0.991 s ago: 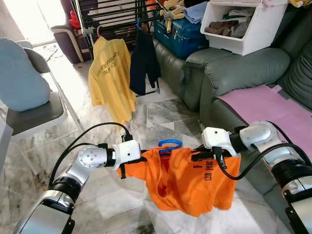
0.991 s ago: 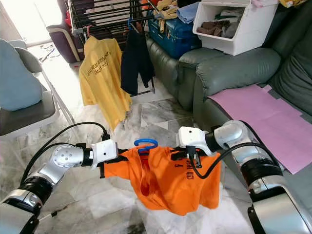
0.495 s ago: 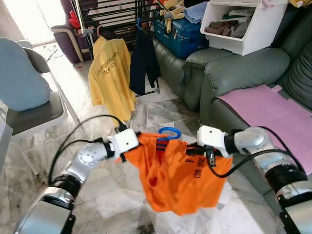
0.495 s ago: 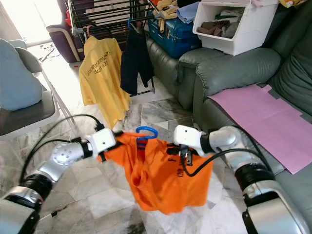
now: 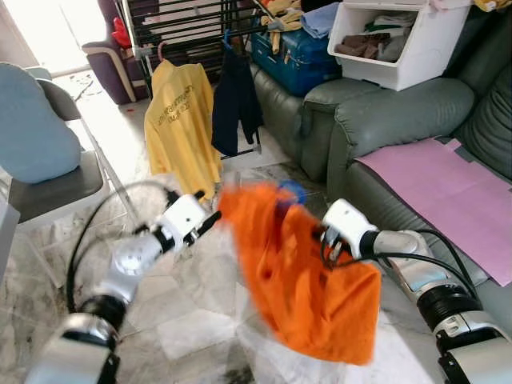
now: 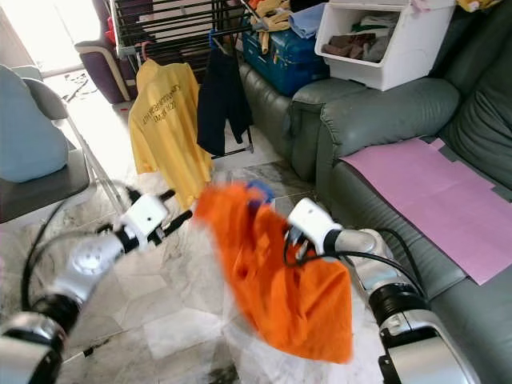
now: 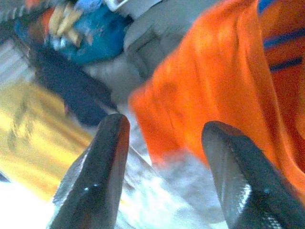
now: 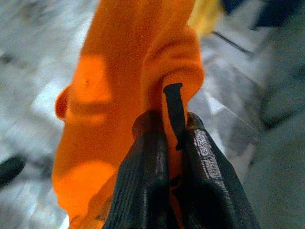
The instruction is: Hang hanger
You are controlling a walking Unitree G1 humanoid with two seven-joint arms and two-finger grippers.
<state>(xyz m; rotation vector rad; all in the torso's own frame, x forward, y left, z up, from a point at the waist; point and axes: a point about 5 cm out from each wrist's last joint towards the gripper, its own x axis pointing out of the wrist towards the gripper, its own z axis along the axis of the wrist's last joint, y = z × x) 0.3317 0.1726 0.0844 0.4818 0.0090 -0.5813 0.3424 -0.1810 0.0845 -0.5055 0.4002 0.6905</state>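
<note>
The right gripper point(image 8: 174, 143) is clamped on the orange shirt point(image 5: 308, 276) (blue hanger point(image 5: 293, 192) inside), while the left gripper point(image 7: 164, 171), fingers apart, holds nothing.

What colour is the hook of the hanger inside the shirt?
Blue; the hook shows best in the left eye view, above the orange shirt.

soft matt orange cloth shirt point(image 5: 308, 280), glossy marble floor point(image 5: 184, 320), leather sofa point(image 5: 384, 120)
</note>
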